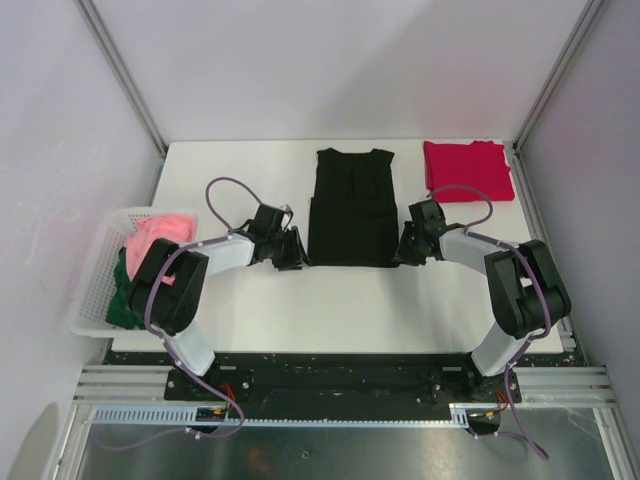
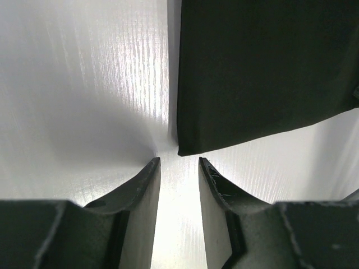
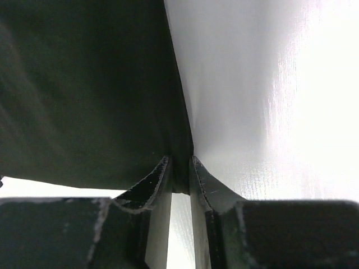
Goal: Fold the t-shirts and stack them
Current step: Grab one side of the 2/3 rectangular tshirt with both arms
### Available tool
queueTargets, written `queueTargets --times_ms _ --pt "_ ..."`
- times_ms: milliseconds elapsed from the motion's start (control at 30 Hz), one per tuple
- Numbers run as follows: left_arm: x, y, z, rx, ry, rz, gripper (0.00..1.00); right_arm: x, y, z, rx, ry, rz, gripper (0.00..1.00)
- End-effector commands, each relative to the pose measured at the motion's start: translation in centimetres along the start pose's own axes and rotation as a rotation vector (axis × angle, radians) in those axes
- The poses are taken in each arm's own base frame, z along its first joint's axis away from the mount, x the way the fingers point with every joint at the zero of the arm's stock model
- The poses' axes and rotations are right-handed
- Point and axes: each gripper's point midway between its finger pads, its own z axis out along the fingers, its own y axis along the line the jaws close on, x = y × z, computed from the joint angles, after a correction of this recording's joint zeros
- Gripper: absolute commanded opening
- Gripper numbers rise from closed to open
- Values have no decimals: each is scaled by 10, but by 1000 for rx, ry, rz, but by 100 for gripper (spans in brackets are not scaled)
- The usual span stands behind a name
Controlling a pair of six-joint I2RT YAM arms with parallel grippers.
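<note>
Here: matte black t-shirt (image 1: 350,205), flat rectangle; right pincer (image 3: 180,161) pinching hem.

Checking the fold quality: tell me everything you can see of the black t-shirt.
The black cloth t-shirt lies flat on the white table, a rectangle with no sleeves showing, neckline at the far end. Its near right corner sits between the fingers of the right gripper; grip unclear. The open left gripper is just short of its near left corner.
</note>
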Motion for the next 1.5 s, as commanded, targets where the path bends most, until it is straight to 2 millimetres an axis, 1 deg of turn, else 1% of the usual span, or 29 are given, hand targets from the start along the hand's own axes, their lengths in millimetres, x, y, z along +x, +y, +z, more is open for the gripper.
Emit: queueTargets --times_ms 0,133,367,600,733,867,933,1000,1033,1100,1167,1267,1367,1467 --pt "-4 -5 -6 0 -44 20 38 14 -15 6 77 33 -2 21" --pt "-3 -5 -3 -11 -42 17 38 14 -13 4 74 32 -5 19" --pt "-10 -11 5 -9 -43 23 38 16 -13 6 76 39 -9 17" --pt "-14 -7 15 -35 -39 10 35 19 -14 9 78 47 -12 17" --pt "-13 -6 19 -48 -39 11 29 19 -13 9 72 50 -13 16" --pt "-7 -6 19 -55 -34 18 22 18 -10 7 57 49 -15 14" --pt "-4 -6 18 -58 -31 20 16 18 -8 5 46 50 -15 10" --pt "-1 -8 17 -54 -27 21 7 17 -5 3 34 51 -17 4" --pt "1 -9 15 -52 -26 20 4 17 -5 1 30 53 -17 2" --pt "3 -13 8 -44 -36 22 1 19 -3 -5 23 58 -22 0" --pt "8 -14 -1 -43 -47 24 0 22 -1 -11 22 64 -29 0" --pt "18 -15 -18 -30 -65 16 0 32 4 -24 10 68 -42 0" --pt "33 -14 -33 -18 -74 5 0 49 10 -41 -3 73 -55 0" --pt "51 -13 -51 -7 -84 -1 0 73 9 -57 -15 88 -51 0"
